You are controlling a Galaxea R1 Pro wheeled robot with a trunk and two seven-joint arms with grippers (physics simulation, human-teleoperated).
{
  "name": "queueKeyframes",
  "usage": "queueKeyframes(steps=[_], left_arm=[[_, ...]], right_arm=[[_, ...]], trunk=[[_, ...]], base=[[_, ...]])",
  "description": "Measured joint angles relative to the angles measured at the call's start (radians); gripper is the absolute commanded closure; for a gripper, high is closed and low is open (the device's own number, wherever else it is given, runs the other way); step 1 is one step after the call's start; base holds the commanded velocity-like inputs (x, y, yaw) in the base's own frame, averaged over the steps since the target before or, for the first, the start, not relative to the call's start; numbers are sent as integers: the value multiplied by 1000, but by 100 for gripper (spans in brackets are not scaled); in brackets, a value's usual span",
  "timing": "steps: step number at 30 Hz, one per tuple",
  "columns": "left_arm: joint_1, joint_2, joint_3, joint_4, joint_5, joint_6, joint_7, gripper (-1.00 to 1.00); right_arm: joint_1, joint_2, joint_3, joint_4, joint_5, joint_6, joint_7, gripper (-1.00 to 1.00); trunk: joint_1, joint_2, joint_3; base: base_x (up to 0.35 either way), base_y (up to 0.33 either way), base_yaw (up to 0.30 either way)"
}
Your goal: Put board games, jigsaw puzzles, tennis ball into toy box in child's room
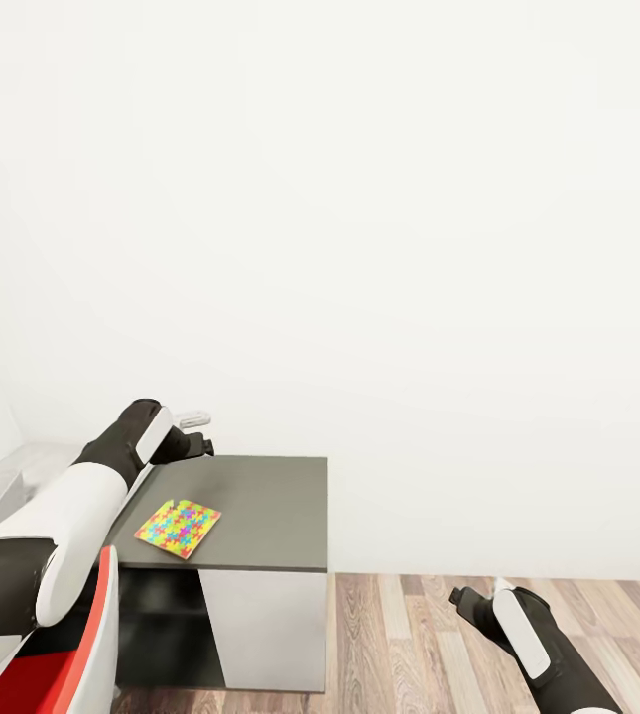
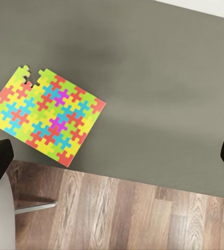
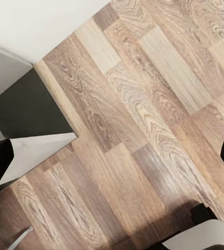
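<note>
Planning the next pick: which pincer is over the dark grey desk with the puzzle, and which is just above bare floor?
The left pincer is over the dark grey side desk, near the jigsaw puzzle. The right pincer hangs above the wood-plank floor.

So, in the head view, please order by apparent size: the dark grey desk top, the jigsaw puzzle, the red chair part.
1. Dark grey desk top, clearly largest.
2. Red chair part, cut off by the picture edge and nearer the camera, so unsure.
3. Jigsaw puzzle, smallest.
</note>
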Motion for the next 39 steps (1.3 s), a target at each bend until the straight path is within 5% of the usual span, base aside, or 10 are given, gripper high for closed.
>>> queueKeyframes(steps=[39], left_arm=[[6, -1, -3, 0, -2, -40, 1, -100]], right_arm=[[0, 0, 2, -5, 9, 1, 54, -100]], trunk=[[0, 0, 0]], base=[[77, -39, 80]])
